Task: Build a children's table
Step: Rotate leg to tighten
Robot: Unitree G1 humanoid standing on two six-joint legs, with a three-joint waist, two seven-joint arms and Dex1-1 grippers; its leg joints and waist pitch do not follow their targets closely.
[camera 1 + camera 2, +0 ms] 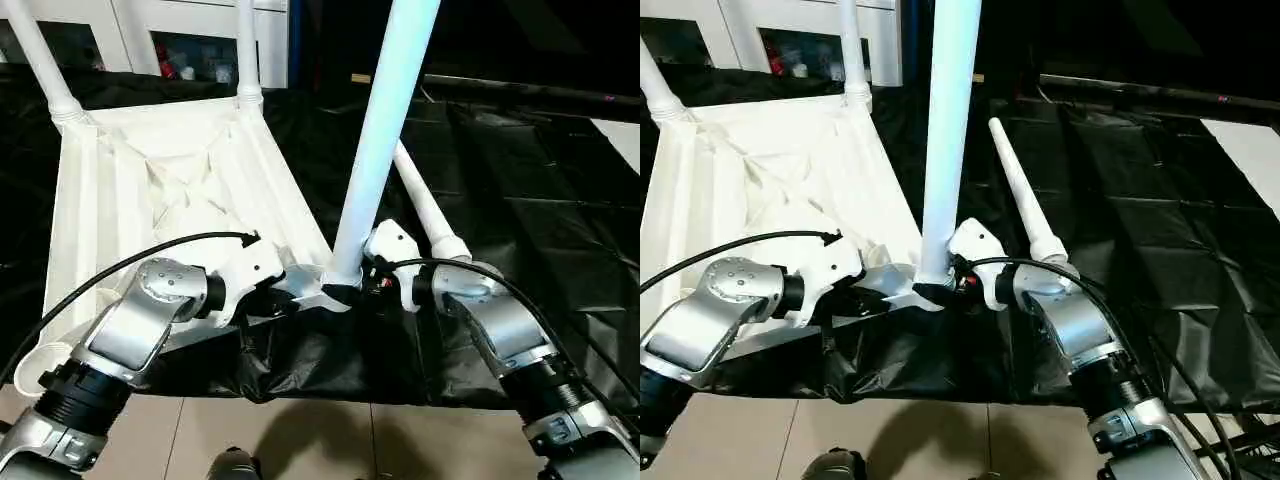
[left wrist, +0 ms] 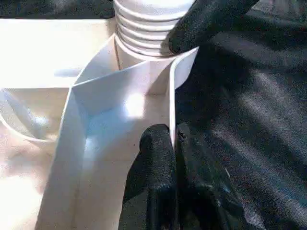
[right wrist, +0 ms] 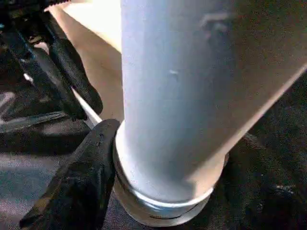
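The children's table lies upside down on a black sheet, its white ribbed top point(image 1: 130, 180) facing up. Two legs point(image 1: 45, 60) point(image 1: 247, 50) stand in the far corner sockets. A third leg point(image 1: 375, 140) stands upright at the near right corner, its ribbed base at the socket. My right gripper point(image 1: 345, 293) is closed around that base, with one finger point(image 3: 81, 177) pressed against the collar. My left gripper point(image 2: 173, 136) is shut on the thin side wall of the top, just beside that corner. A fourth leg point(image 1: 1025, 200) lies loose on the sheet to the right.
The black sheet point(image 1: 520, 200) covers the work surface, and its front edge hangs over a tiled floor point(image 1: 300, 440). A white cabinet with glass doors point(image 1: 180, 30) stands behind the table top. A pale surface point(image 1: 620, 135) shows at the far right.
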